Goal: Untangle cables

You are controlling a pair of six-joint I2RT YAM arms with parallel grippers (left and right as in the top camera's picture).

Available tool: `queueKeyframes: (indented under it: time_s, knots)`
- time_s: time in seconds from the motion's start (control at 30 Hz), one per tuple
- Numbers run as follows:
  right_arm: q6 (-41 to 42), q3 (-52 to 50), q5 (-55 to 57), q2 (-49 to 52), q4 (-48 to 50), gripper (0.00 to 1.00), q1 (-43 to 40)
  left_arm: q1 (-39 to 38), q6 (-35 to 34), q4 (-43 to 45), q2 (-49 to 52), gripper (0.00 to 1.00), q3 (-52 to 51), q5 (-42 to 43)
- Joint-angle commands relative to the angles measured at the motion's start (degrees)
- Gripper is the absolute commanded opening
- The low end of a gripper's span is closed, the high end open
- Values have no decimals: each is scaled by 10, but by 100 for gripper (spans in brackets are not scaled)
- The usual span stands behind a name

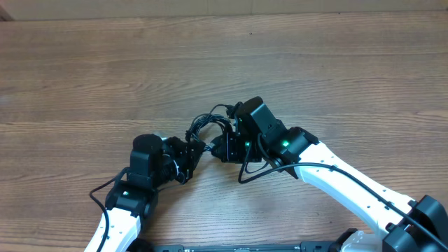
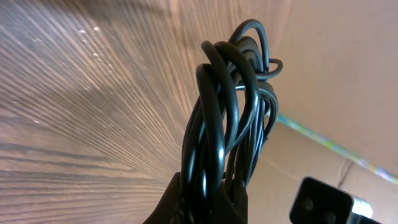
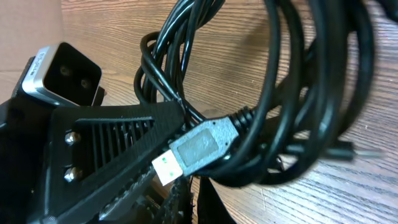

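The scene has two robot arms, the left arm (image 1: 126, 210) and the right arm (image 1: 343, 185), and so two grippers: the left gripper (image 1: 192, 155) and the right gripper (image 1: 222, 143). There is one tangled bundle of black cables (image 1: 206, 126); the number of separate cords cannot be counted. One grey USB plug (image 3: 199, 146) shows. There is one wooden table (image 1: 105, 70).

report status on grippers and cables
Left gripper shut on cables. Right gripper shut, close against the same bundle, hold unclear. Cables in one looped tangle, USB plug showing. No obstruction seen.
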Motion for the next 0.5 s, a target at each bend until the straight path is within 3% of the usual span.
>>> queueKeyframes:
  time_s: [0.0, 0.3, 0.47]
  knots:
    - [2, 6, -4, 3, 13, 4, 2, -1, 12, 6, -2, 4, 6, 50]
    - [0, 6, 6, 3, 34, 4, 2, -1, 142, 6, -2, 4, 6, 93]
    - [0, 6, 38, 3, 24, 4, 2, -1, 263, 5, -2, 4, 6, 106]
